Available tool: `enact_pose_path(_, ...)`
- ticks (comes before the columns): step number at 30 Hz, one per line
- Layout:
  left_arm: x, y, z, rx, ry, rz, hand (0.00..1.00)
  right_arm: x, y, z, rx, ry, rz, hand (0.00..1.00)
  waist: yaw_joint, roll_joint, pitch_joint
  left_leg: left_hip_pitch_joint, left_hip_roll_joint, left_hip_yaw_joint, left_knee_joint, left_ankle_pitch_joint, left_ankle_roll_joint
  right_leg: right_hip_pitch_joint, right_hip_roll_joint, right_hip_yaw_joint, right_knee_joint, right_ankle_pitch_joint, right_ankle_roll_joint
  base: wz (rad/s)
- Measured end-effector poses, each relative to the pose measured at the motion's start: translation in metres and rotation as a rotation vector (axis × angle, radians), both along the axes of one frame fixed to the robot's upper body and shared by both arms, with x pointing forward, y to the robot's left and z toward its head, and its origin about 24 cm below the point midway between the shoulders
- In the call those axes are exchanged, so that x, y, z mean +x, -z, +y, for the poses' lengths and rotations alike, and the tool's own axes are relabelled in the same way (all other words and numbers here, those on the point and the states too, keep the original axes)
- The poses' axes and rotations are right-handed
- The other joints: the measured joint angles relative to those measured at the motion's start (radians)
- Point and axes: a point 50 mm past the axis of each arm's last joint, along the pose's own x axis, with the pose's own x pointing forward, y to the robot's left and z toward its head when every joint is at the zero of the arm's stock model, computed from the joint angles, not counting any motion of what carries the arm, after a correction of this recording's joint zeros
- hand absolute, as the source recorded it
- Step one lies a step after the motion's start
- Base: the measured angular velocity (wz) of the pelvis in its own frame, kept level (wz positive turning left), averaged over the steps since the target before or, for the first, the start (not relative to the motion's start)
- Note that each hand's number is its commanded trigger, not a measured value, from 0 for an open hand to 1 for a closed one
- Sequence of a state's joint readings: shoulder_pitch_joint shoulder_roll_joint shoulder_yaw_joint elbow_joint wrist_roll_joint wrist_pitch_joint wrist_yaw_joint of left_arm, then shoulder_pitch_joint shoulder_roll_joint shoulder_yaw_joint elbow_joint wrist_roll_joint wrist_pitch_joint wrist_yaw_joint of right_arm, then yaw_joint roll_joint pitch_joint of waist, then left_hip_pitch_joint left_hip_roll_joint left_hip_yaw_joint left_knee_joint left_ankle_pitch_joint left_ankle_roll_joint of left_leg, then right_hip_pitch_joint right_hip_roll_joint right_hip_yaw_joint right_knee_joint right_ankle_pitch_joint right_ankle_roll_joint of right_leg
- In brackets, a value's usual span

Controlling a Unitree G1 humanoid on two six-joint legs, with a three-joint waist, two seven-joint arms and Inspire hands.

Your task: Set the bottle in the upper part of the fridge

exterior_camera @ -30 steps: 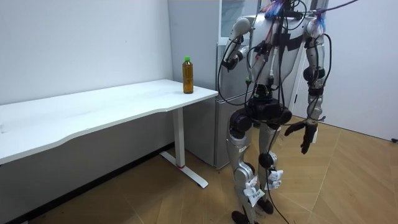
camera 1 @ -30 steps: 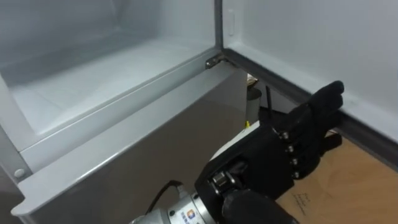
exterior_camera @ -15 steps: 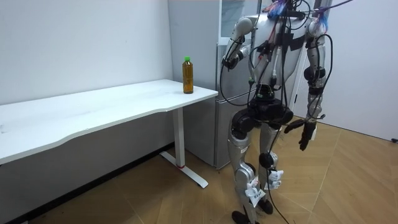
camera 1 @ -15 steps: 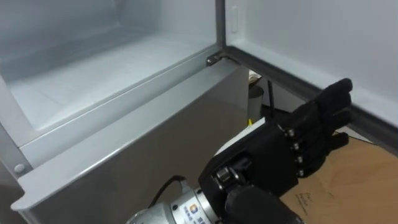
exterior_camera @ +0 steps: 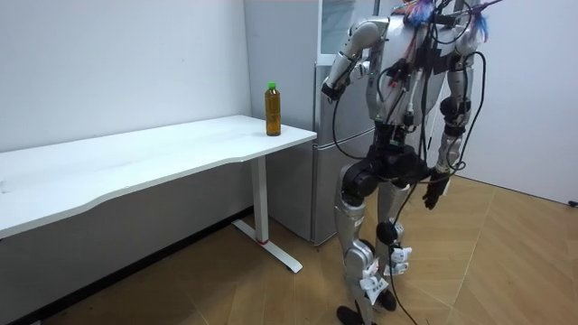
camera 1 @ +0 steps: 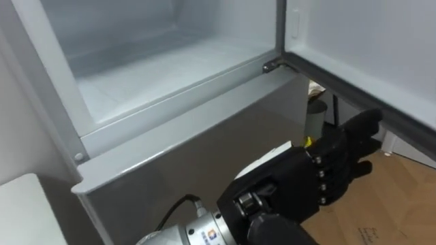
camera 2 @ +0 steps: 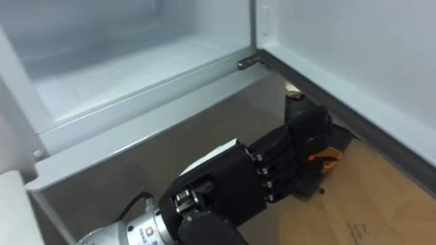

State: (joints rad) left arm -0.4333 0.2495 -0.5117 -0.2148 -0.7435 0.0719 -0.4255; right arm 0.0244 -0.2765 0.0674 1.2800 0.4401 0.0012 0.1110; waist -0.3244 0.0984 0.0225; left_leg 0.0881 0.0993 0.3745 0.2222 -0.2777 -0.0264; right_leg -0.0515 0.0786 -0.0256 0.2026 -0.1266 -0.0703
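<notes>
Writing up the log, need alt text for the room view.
The bottle stands on the white table while the robot stands at the grey fridge. Its right hand hangs low, open and empty; its left hand is raised by the fridge.

The upper compartment (camera 1: 157, 68) gaped wide, apparently bare right to the back. The open door (camera 1: 368, 47) walled off the right side, and the shut lower door (camera 1: 170, 177) blocked everything beneath the sill (camera 1: 184, 112).

Long white counter (exterior_camera: 163, 158) along the wall, amber bottle (exterior_camera: 272, 109) with a green cap standing upright near its end corner, close to the grey fridge (exterior_camera: 323, 190), wooden floor (exterior_camera: 506, 271) beneath.
</notes>
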Motion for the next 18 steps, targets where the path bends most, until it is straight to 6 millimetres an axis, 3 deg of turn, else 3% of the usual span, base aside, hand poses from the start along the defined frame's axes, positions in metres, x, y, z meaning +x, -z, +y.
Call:
enact_pose_path(7, -0.004, -0.006, -0.003, 0.014, -0.013, -0.061, 0.0, 0.002, 0.001, 0.005, -0.001, -0.017, 0.002, 0.0, 0.029, -0.002, -0.0099, -0.028, -0.009, -0.052, 0.012, 0.011, 0.007, 0.019, -0.025, -0.075, -0.012, -0.002, 0.003, 0.32)
enact_pose_path(12, -0.007, -0.01, -0.004, 0.057, -0.058, -0.145, 0.0, 0.004, 0.004, 0.014, 0.001, -0.06, 0.006, 0.0, 0.069, -0.003, -0.0102, -0.02, -0.01, -0.07, 0.011, 0.016, 0.005, 0.045, -0.03, -0.104, -0.028, -0.002, 0.003, 0.22)
enact_pose_path(18, -0.01, -0.006, -0.004, 0.043, -0.066, -0.124, 0.0, 0.012, 0.005, 0.023, 0.007, -0.089, -0.012, 0.0, 0.104, -0.008, -0.0099, -0.009, -0.024, -0.079, -0.023, 0.046, 0.007, 0.06, -0.047, -0.149, -0.035, -0.004, 0.004, 0.24)
